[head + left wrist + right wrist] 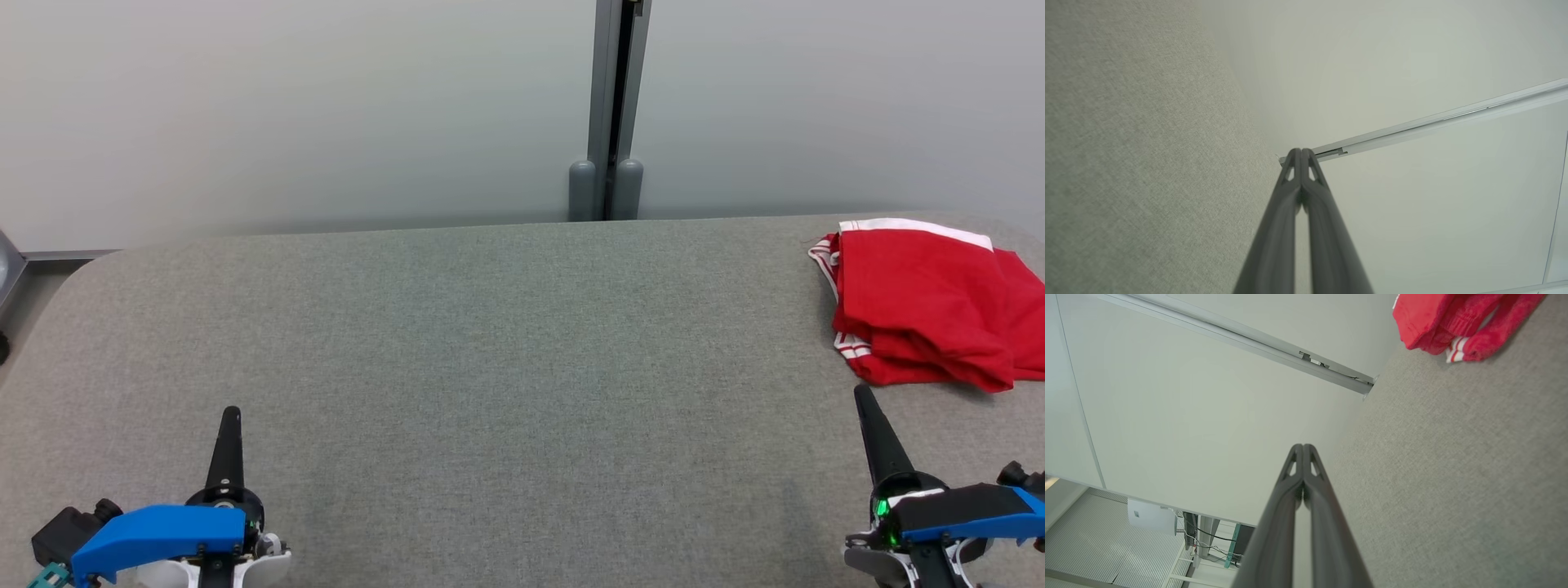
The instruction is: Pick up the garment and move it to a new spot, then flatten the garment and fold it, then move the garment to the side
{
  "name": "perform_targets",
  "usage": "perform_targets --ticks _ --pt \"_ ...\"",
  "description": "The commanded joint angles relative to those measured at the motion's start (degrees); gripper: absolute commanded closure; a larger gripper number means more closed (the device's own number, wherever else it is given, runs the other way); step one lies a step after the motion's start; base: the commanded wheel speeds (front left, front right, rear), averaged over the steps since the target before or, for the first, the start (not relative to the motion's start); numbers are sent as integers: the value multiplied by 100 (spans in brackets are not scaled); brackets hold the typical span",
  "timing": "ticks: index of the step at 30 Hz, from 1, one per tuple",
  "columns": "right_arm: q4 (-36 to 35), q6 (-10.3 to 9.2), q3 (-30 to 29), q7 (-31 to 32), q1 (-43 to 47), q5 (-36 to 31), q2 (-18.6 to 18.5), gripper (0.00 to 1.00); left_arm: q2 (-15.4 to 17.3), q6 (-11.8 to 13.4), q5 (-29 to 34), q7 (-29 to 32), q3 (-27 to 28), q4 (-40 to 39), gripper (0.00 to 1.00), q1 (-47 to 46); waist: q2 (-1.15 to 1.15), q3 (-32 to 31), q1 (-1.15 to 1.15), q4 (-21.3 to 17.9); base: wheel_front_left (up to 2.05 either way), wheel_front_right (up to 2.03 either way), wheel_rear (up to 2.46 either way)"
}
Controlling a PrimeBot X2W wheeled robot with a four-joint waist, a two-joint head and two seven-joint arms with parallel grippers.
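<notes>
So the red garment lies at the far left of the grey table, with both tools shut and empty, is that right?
Not quite: the head view shows the red garment at the far right of the grey table, beyond the right tool. The right tool and left tool are indeed shut and empty.

The red garment (931,310) at the far right of the worktop (490,343) runs off the right edge in the head view, and the top edge cuts it in the right wrist view. Its folds hide the layers beneath, so its kind cannot be told. The bottom edge cuts the left gripper (231,412) and right gripper (862,394). The worktop's near edge and right end lie out of frame. A grey object (5,265) at the far left is too cropped to name.
</notes>
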Motion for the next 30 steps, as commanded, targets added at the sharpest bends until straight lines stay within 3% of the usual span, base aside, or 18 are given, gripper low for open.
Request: perform_targets --ticks 1,30 --pt "-12 2 -20 27 -103 129 -14 100 2 -44 -103 37 16 -49 100 -103 0 1 0 -1 0 0 0" --pt "103 2 -91 249 -185 1511 -14 100 -11 -108 -1409 383 168 -73 100 -251 0 36 0 -28 0 0 0"
